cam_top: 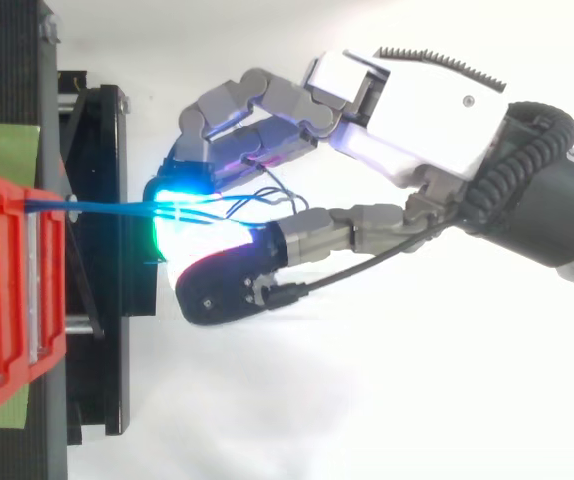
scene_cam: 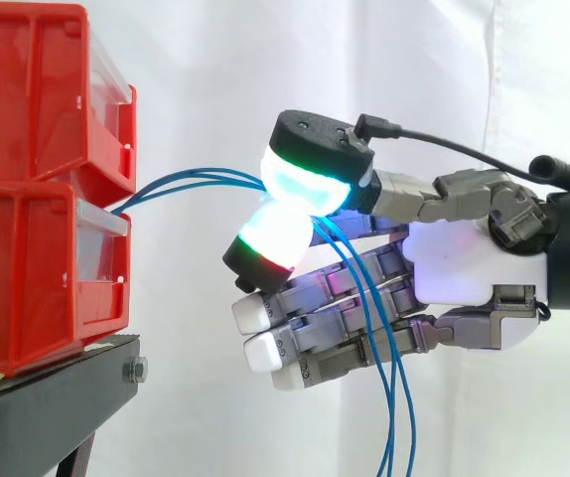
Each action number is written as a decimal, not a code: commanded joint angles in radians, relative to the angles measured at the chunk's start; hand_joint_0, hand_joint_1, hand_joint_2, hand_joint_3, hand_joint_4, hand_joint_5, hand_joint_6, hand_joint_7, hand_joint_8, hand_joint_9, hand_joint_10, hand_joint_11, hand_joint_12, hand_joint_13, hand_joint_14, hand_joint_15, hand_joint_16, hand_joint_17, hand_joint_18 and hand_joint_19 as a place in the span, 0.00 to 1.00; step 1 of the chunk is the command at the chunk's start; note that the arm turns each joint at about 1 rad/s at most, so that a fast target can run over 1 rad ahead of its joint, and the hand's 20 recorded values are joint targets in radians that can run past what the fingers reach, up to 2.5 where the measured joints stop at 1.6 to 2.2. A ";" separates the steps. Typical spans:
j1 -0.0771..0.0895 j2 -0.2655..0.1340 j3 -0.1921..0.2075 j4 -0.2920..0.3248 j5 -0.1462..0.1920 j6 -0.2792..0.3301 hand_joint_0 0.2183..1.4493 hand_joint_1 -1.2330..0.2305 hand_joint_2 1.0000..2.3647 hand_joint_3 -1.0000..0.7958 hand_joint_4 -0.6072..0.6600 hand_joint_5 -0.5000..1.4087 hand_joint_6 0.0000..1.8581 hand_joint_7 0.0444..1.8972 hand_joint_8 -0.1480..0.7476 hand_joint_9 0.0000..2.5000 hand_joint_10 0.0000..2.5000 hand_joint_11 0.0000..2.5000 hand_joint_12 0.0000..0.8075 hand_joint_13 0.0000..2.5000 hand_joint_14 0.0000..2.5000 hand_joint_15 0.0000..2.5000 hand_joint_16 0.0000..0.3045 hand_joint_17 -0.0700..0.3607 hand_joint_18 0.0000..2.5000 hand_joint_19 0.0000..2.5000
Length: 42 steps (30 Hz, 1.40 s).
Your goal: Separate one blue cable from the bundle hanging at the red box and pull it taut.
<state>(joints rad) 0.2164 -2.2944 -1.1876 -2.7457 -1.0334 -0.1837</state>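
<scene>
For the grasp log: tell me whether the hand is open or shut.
Shut: the robot hand pinches thin blue cables between glowing fingertips, beside red plastic bins.

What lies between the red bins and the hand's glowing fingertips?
Only the blue cables, in the side view: they run from the red bins across to where the hand pinches them.

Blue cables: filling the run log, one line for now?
hand: shut on blue cables | pinch: between glowing pads | cables: from red bins to pinch, then hanging down
</scene>
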 commanded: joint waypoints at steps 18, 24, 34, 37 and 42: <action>-0.011 0.000 0.000 0.003 -0.014 0.001 0.32 0.50 0.00 0.28 0.56 0.17 0.49 0.51 0.55 0.40 0.01 0.26 0.42 0.35 0.01 0.17 0.13 0.37 0.32 0.18; -0.015 0.000 -0.001 0.006 -0.014 -0.002 0.33 0.36 0.01 0.45 0.55 0.17 0.51 0.56 0.56 0.38 0.01 0.27 0.43 0.35 0.01 0.17 0.13 0.37 0.31 0.18; -0.017 0.000 0.000 0.006 -0.014 -0.003 0.43 0.24 0.00 0.28 0.53 0.17 0.52 0.54 0.52 0.36 0.01 0.28 0.41 0.33 0.01 0.17 0.12 0.36 0.31 0.16; -0.017 0.000 -0.001 0.006 -0.014 -0.002 0.39 0.21 0.00 0.28 0.56 0.17 0.52 0.54 0.52 0.36 0.01 0.28 0.40 0.33 0.01 0.17 0.12 0.36 0.31 0.17; -0.017 0.000 -0.001 0.006 -0.014 -0.003 0.24 0.20 0.00 0.28 0.58 0.18 0.51 0.50 0.54 0.38 0.01 0.28 0.43 0.34 0.01 0.18 0.13 0.38 0.32 0.17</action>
<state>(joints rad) 0.1998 -2.2948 -1.1879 -2.7397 -1.0477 -0.1870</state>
